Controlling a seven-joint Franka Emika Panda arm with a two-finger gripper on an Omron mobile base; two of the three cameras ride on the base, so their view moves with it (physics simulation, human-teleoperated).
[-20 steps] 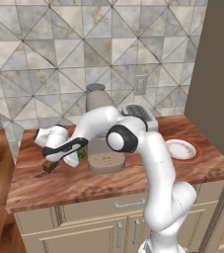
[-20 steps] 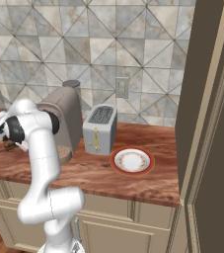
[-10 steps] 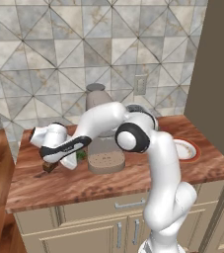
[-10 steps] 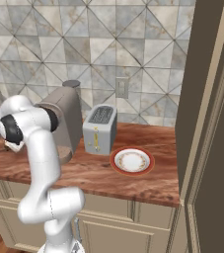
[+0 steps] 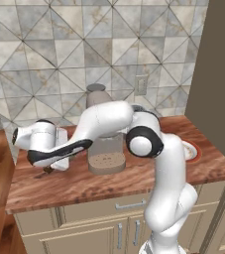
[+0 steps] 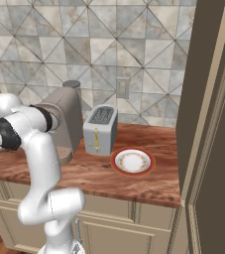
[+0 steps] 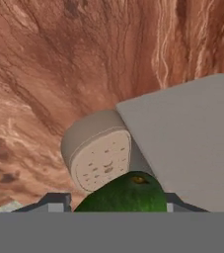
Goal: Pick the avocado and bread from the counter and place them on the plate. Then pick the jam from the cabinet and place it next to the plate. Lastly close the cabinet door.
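I see a home kitchen: tiled backsplash (image 6: 148,54), wooden counter (image 6: 134,181), toaster (image 6: 100,130), coffee machine (image 6: 67,119), cabinet (image 6: 210,129).

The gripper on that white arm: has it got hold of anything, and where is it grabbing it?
Yes. The gripper holds the avocado, its two fingers pressing the fruit's opposite sides, lifted above the counter near the coffee machine.

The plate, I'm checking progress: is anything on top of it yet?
Nothing. The plate beside the toaster shows a bare white centre. The avocado sits between the tool's fingertips over the counter; its underside is hidden.
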